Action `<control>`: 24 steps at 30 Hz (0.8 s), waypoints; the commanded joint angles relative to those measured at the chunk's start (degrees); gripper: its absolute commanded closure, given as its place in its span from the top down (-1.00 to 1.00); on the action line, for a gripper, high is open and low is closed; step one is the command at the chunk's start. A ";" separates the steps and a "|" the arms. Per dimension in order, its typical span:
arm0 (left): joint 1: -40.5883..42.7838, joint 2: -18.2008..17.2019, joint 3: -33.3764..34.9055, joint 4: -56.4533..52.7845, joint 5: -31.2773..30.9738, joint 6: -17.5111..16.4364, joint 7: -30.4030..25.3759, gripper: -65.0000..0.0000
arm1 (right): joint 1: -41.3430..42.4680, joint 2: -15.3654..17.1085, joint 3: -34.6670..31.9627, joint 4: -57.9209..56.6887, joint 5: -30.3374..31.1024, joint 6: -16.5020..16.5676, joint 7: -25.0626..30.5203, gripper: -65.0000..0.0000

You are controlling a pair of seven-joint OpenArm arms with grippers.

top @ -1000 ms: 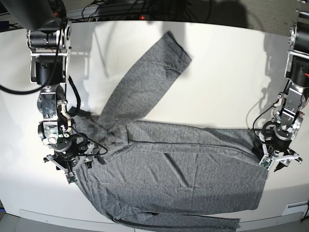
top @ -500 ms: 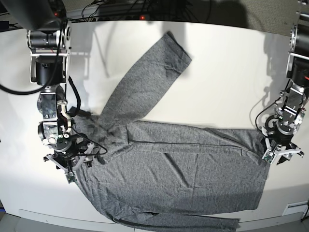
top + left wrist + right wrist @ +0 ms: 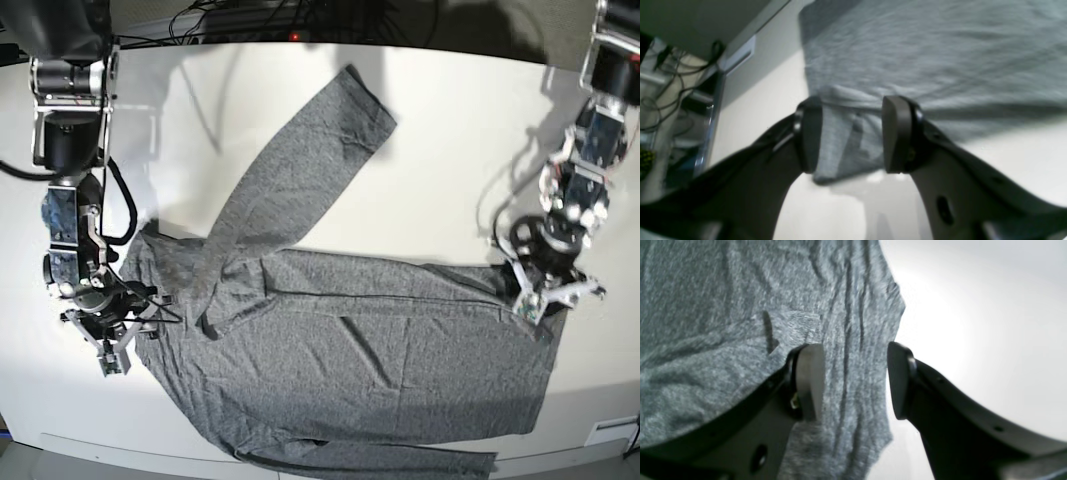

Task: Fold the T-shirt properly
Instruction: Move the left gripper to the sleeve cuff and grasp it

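Both grippers, the left [image 3: 548,297] and the right [image 3: 112,345], stand wide over opposite shirt [image 3: 360,340] edges holding nothing; next the outstretched sleeve must be folded in.

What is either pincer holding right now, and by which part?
Nothing: both the left pincer and right pincer stand open over edges of the shirt.

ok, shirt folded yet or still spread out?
Mostly spread. The T-shirt lies flat across the table, one sleeve angled up and out; the lower edge looks turned under, and a long strip along the upper side is folded over.
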 commanded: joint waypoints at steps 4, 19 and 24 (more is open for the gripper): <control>9.55 -0.15 -0.35 16.24 0.28 0.48 1.81 -0.13 | -1.79 3.37 0.31 5.60 0.09 -0.35 0.63 -0.06; 33.90 10.43 2.71 32.52 -1.53 -16.50 5.01 -0.13 | -3.43 5.88 6.05 8.85 0.33 -0.52 0.76 -0.06; 36.04 10.43 10.97 32.44 0.02 -16.50 4.04 -0.13 | -3.43 5.86 6.88 8.85 0.33 -0.52 0.98 -0.06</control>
